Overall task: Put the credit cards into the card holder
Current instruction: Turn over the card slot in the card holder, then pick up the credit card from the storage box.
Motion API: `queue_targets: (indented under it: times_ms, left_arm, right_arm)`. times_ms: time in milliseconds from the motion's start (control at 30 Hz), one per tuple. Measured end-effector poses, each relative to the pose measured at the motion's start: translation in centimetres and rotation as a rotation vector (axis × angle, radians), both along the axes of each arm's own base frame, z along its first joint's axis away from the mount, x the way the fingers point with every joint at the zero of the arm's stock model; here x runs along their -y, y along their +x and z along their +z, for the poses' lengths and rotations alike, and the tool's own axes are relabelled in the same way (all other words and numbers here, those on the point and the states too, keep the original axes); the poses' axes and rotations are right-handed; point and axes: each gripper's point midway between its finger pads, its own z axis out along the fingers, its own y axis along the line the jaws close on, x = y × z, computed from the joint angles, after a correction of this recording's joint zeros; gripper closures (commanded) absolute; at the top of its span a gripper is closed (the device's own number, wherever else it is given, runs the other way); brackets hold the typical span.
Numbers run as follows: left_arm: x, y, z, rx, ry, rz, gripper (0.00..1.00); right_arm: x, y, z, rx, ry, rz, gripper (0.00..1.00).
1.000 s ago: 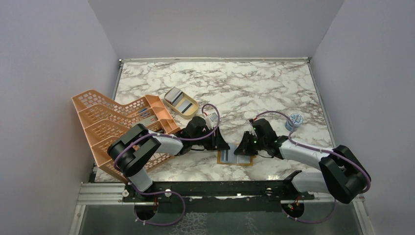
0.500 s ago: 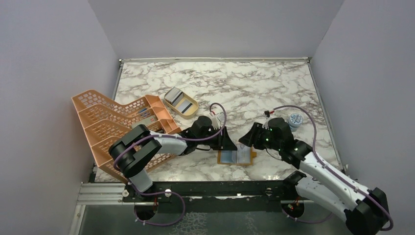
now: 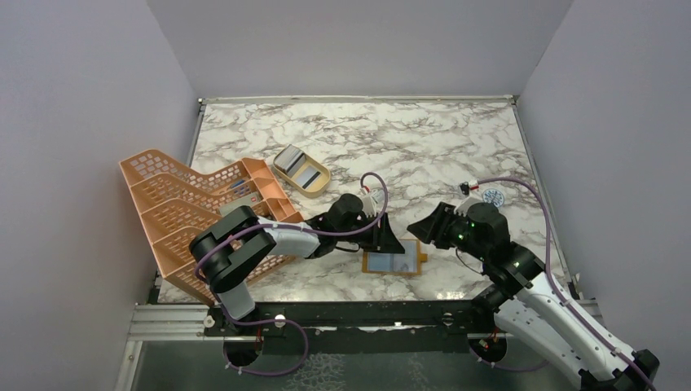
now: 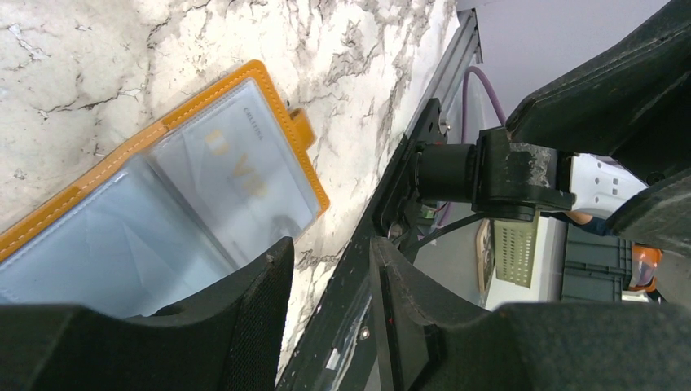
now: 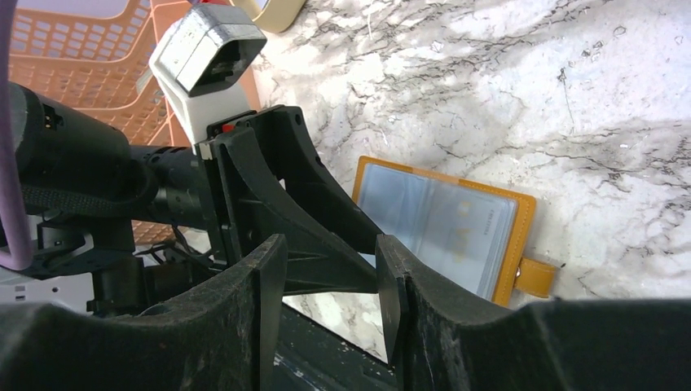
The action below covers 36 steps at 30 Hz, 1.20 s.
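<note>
Right gripper [image 3: 416,230] has withdrawn from the open card holder [image 3: 393,262].

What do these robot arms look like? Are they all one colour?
No. The left arm and right arm each have pale grey rounded links between chunky black joints, with a purple cable looping alongside. The left end effector and right end effector each have two black, rough-surfaced fingers.

One card holder [image 3: 393,262], one lattice rack [image 3: 175,204], one oval dish [image 3: 323,182].
</note>
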Motion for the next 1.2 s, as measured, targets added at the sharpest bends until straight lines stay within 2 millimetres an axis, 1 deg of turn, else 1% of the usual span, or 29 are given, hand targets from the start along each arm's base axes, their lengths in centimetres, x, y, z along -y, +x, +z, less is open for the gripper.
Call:
queue_targets:
  times_ms: [233, 367, 467, 533, 600, 667, 733, 800, 833, 867, 933, 1033, 1200]
  left_arm:
    - [0.0, 0.0, -0.1, 0.003, 0.002, -0.002, 0.57]
    - [-0.1, 0.4, -0.5, 0.023, 0.037, 0.001, 0.53]
    - [-0.6, 1.6, -0.7, 0.065, 0.094, 0.019, 0.46]
    - [-1.3, 3.0, -0.4, 0.114, 0.147, 0.043, 0.42]
    - [-2.2, 4.9, 0.5, 0.175, 0.208, 0.076, 0.41]
    - [-3.2, 7.0, 2.0, 0.251, 0.269, 0.115, 0.40]
    - [-4.7, 9.5, 3.7, 0.334, 0.336, 0.163, 0.40]
    - [-6.6, 12.4, 6.0, 0.429, 0.411, 0.220, 0.40]
    - [-7.7, 13.7, 7.0, 0.472, 0.453, 0.251, 0.40]
    - [-8.6, 14.6, 7.6, 0.504, 0.485, 0.271, 0.40]
    - [-11.3, 16.9, 9.0, 0.575, 0.580, 0.328, 0.40]
    - [-15.0, 19.3, 9.9, 0.648, 0.721, 0.379, 0.40]
    - [-20.7, 21.8, 9.5, 0.660, 0.890, 0.406, 0.40]
  right_arm:
    - [0.1, -0.1, -0.2, -0.007, -0.005, 0.001, 0.55]
    - [0.1, -0.2, -0.2, -0.007, -0.008, 0.003, 0.55]
    - [0.1, -0.2, -0.3, -0.005, -0.010, 0.004, 0.55]
    - [0.1, -0.2, -0.4, -0.005, -0.014, 0.007, 0.55]
    - [0.1, -0.2, -0.6, -0.009, -0.018, 0.009, 0.55]
    - [0.1, -0.3, -1.0, -0.018, -0.025, 0.015, 0.55]
    - [0.1, -0.4, -1.3, -0.023, -0.029, 0.021, 0.55]
    - [0.0, -0.4, -1.5, -0.025, -0.030, 0.028, 0.55]
    - [-0.1, -0.4, -1.6, -0.024, -0.033, 0.032, 0.55]
    - [-0.2, -0.4, -1.7, -0.024, -0.035, 0.036, 0.55]
    - [-0.3, -0.3, -1.8, -0.024, -0.041, 0.043, 0.55]
    - [-0.5, 0.0, -2.0, -0.024, -0.050, 0.051, 0.55]
    - [-0.7, 0.1, -2.6, -0.031, -0.069, 0.072, 0.55]
